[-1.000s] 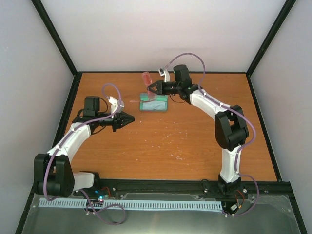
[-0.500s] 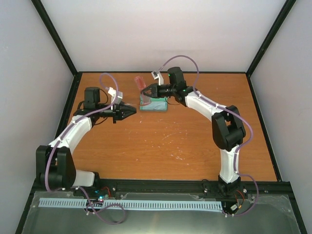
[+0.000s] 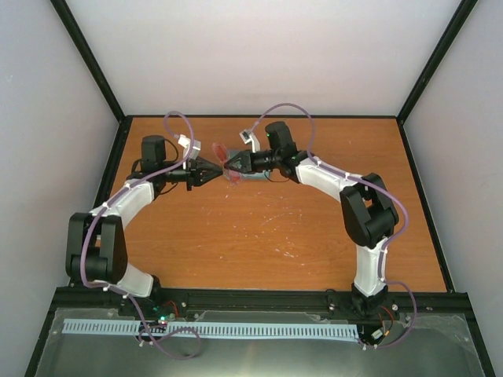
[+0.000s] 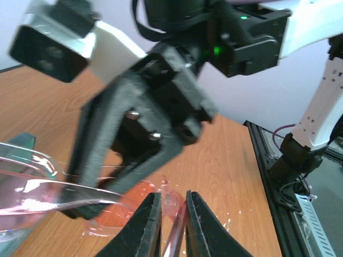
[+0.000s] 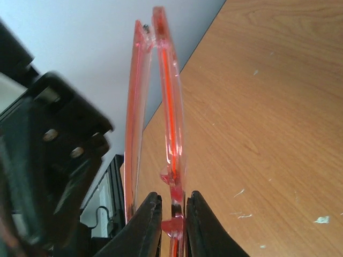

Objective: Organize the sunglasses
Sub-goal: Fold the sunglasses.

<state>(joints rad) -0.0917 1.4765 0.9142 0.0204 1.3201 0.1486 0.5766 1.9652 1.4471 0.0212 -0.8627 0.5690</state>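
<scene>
The sunglasses [image 3: 225, 154] hang above the table between my two grippers, thin red-pink and see-through. My right gripper [image 5: 172, 225] is shut on the frame at the bridge, and the sunglasses [image 5: 161, 107] stand on edge above its fingers. My left gripper [image 4: 172, 230] faces it from the left. Its jaws stand a narrow gap apart, with one pink temple of the sunglasses [image 4: 118, 206] lying between them against the right finger [image 4: 201, 230]. In the top view the left gripper [image 3: 214, 169] and right gripper [image 3: 229, 166] are almost tip to tip.
The grey-blue case [image 3: 253, 175] lies just behind the right gripper, mostly hidden by it; a teal edge of the case [image 4: 21, 144] shows in the left wrist view. Bare wooden table [image 3: 267, 228] lies toward the front. Grey walls close in the back and sides.
The right gripper has carried the sunglasses left and lower, away from over the case. The left gripper has swung up and right to meet it, and a temple now lies between its jaws.
</scene>
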